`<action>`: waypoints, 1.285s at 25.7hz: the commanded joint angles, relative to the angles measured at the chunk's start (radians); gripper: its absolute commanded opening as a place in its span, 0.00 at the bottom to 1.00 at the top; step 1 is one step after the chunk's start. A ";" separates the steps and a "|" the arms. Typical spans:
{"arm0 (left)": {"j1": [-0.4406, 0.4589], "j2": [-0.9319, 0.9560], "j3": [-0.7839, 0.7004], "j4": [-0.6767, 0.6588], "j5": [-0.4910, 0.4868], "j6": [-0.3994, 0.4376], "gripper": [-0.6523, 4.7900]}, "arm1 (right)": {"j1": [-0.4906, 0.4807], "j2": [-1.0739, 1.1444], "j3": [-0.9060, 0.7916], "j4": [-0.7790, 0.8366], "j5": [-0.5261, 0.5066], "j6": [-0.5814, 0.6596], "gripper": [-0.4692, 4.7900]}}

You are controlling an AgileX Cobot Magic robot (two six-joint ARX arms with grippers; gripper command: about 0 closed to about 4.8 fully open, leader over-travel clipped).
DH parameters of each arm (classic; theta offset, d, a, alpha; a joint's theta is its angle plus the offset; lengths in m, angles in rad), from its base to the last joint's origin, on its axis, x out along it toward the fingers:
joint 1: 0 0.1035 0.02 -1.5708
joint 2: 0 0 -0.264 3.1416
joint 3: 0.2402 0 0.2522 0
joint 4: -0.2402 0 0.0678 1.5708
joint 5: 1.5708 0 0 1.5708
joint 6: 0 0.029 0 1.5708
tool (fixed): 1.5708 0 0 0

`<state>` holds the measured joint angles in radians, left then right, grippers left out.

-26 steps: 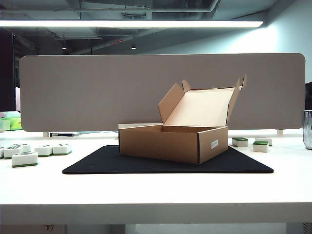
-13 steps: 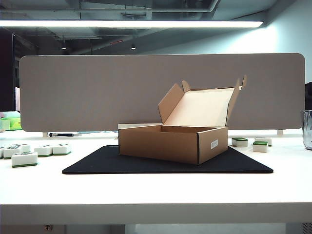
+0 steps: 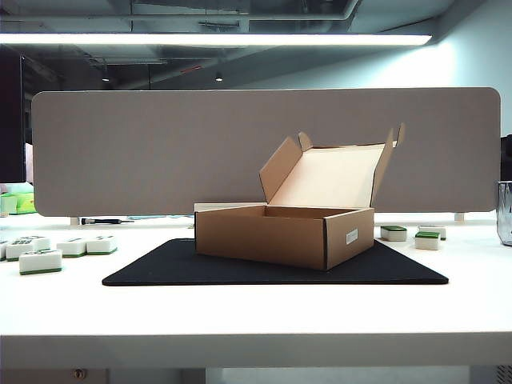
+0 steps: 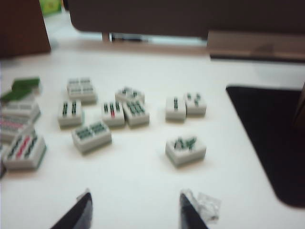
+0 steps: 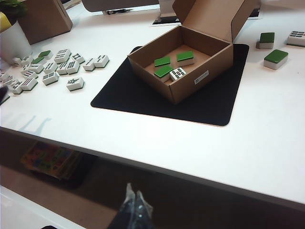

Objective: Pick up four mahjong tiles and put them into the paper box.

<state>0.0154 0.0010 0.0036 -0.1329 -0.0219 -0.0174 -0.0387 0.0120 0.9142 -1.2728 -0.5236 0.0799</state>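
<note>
While four mahjong tiles (image 5: pixel 172 67) are already lying inside the paper box (image 5: pixel 157 76) on the black mat (image 5: pixel 209 102), you are looking at these risks. Left gripper (image 4: pixel 135 212): hovering over the loose tiles (image 4: pixel 109 117) left of the mat, jaws standing apart, holding nothing; dropping here is risking a fifth tile or scattering the crowded cluster. Right gripper (image 5: pixel 134 206): hanging higher than the table edge (image 5: pixel 157 164), fingers pressed together, empty; lowering blindly is risking a knock against that edge.
</note>
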 commanded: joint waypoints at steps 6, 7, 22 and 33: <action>0.001 0.000 0.002 -0.055 0.003 0.013 0.53 | 0.000 -0.012 0.003 0.013 -0.002 -0.002 0.09; 0.001 0.001 0.002 -0.054 0.003 0.013 0.53 | 0.000 -0.012 0.003 0.013 -0.002 -0.002 0.09; 0.001 0.000 0.002 -0.053 0.002 0.013 0.53 | -0.003 -0.012 -0.004 0.068 0.047 -0.069 0.09; 0.001 0.001 0.002 -0.053 0.002 0.013 0.53 | -0.039 -0.012 -0.457 0.821 0.212 0.220 0.09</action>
<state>0.0154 0.0013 0.0055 -0.1745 -0.0196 -0.0120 -0.0799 0.0093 0.5007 -0.5922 -0.3374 0.2371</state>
